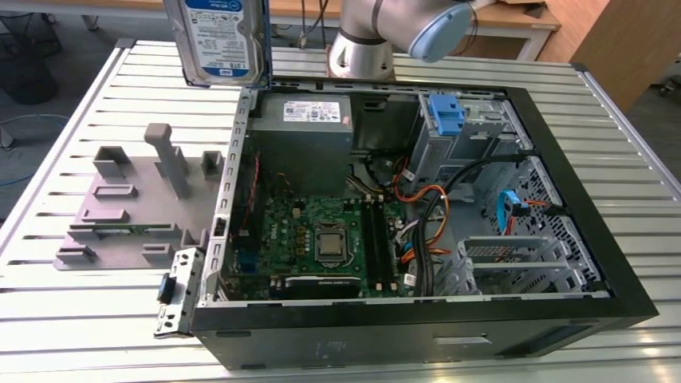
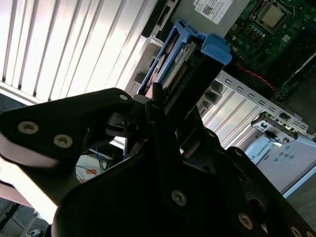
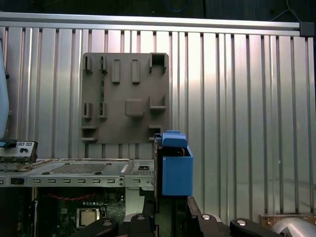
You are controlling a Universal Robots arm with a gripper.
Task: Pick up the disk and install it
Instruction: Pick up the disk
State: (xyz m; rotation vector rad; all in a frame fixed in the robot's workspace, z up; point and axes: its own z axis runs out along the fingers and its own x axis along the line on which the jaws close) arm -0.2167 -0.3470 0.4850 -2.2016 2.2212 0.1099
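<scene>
The disk hangs upright in the air above the slatted table, just beyond the open computer case's far corner on the exterior view's left. Its white-and-blue label faces the exterior camera. In the second wrist view my gripper is shut on the disk, whose blue plastic carrier frames the silver body. In the first wrist view the carrier's blue end stands up from between the black fingers, above the case's edge.
The open computer case lies on the table, showing the motherboard, a grey power-supply box and a drive bay with a blue carrier. A grey plastic stand with upright posts sits beside the case. The arm's base stands behind.
</scene>
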